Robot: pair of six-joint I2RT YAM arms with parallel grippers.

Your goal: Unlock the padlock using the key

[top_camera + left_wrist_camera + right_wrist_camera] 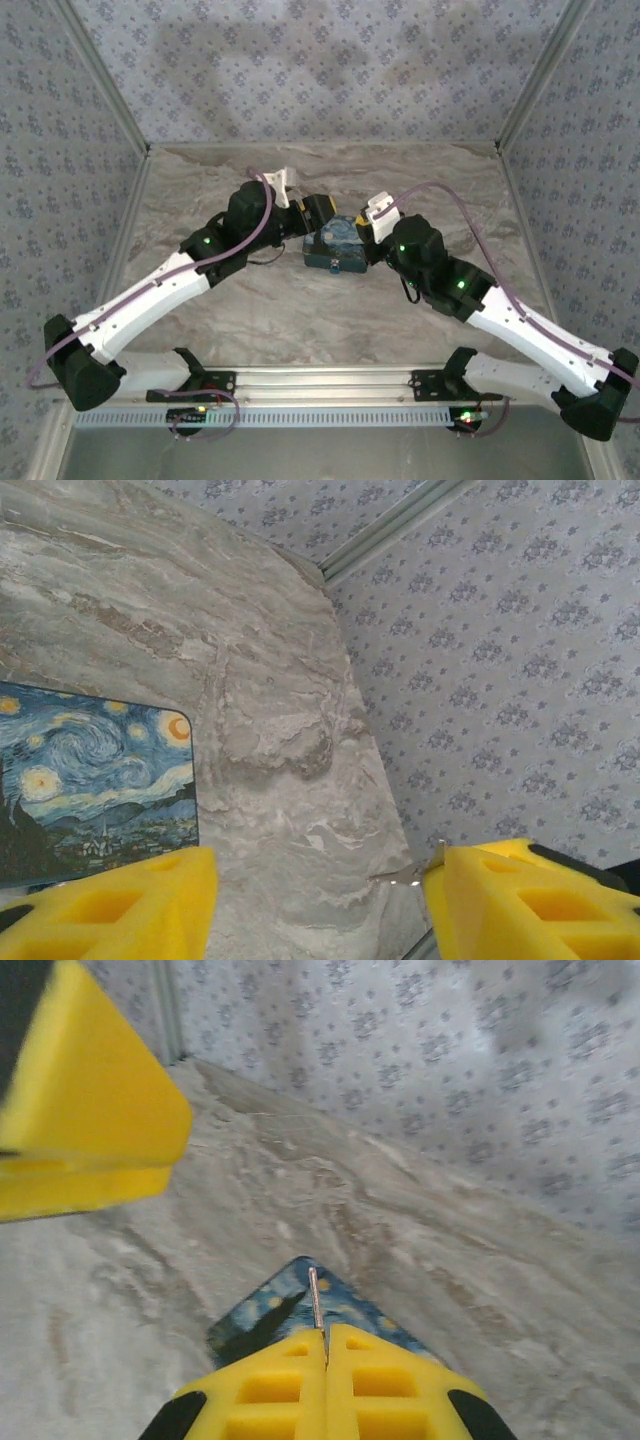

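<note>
The starry-night box point(335, 245) lies mid-table between both arms. My right gripper point(327, 1332) is shut on the key point(316, 1295), a thin silver blade sticking out from between the yellow pads and pointing over a corner of the box point(270, 1310). From above, the right gripper point(366, 238) sits at the box's right edge. My left gripper point(320, 880) is open, its yellow fingers point(110, 900) wide apart over bare table, with the box point(95, 780) at their left. Seen from above, the left gripper point(316, 211) hovers at the box's far left corner. The padlock hangs at the middle of the box's front.
The marble-patterned table point(330, 320) is walled in by patterned panels point(320, 60) with metal frame posts point(535, 75). A small silver sliver point(408, 881) shows beside the left gripper's right finger; what it is I cannot tell. The left gripper's finger point(85, 1110) hangs at the upper left of the right wrist view.
</note>
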